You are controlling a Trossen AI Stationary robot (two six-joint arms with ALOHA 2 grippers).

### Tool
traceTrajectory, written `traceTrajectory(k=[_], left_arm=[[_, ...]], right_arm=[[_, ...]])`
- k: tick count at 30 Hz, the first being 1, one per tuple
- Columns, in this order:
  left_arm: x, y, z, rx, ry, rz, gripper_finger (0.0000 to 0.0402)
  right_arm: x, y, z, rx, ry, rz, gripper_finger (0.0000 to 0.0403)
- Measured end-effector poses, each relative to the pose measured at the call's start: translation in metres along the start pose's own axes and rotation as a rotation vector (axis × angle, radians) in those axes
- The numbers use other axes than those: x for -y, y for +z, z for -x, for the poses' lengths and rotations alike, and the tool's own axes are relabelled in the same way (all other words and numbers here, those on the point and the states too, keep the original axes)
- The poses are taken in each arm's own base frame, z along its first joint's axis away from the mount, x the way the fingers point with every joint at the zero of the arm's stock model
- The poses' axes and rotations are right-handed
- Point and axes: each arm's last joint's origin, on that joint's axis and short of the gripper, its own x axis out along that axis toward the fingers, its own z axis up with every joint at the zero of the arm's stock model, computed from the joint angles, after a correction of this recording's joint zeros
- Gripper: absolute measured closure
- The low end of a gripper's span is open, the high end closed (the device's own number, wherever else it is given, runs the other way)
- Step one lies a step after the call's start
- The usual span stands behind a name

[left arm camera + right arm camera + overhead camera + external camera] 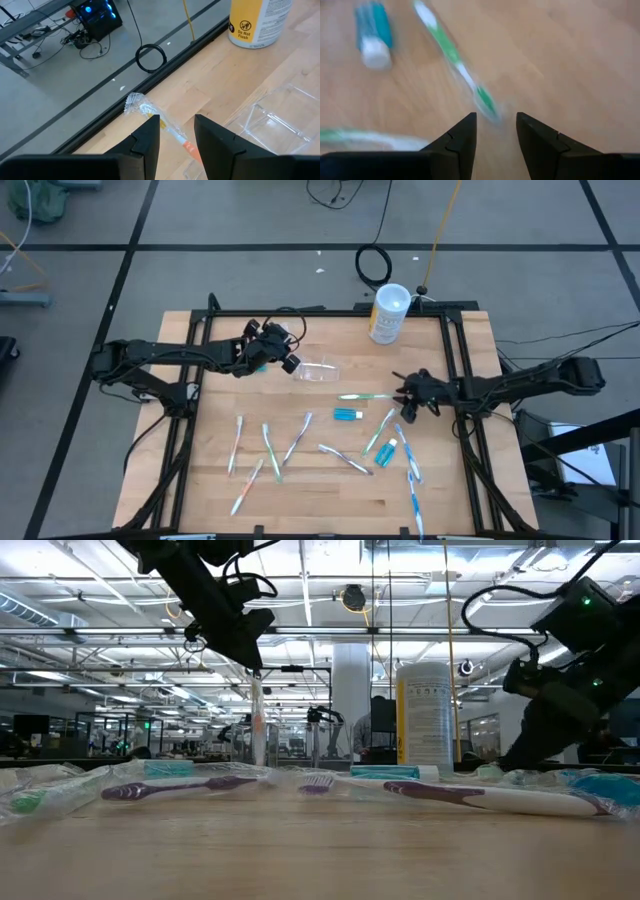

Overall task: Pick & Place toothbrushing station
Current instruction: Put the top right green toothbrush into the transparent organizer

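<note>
Here, midway through the tidy-up
Left gripper (291, 364): raised over the back of the desk (300, 510), closed on a wrapped toothbrush with an orange handle (186, 145), which hangs down between its fingers (147, 140), as the low view shows.
Clear cup (318, 370): stands upright just beside the left gripper, toward the desk's middle; the left arm is the nearer one, and the brush's long axis stands upright, as the cup does.
Right gripper (407, 408): near the right edge, fingers apart with nothing between them, hovering over a green toothbrush (364, 396) whose handle runs crosswise toward the middle.
Toothpaste tube (347, 415): flat on the desk, just forward of the green brush.
Other brushes: scattered across the front half, well apart from the cup.
White canister (388, 313): upright at the back edge, not part of the set.
</note>
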Motion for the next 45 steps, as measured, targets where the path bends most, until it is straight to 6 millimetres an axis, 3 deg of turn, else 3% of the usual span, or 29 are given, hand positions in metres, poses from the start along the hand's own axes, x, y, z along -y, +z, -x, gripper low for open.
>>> traceTrajectory(k=[14, 31, 45], left_arm=[[0.000, 0.000, 0.000, 0.000, 0.000, -0.004, 0.0273], [0.000, 0.000, 0.000, 0.000, 0.000, -0.007, 0.0273], [0.000, 0.000, 0.000, 0.000, 0.000, -0.007, 0.0273]], right_arm=[[0.007, -0.015, -0.002, 0.006, -0.032, 0.075, 0.0277], [0.004, -0.009, -0.002, 0.072, -0.002, 0.115, 0.0398], [0.003, -0.006, -0.002, 0.095, 0.006, 0.205, 0.0402]])
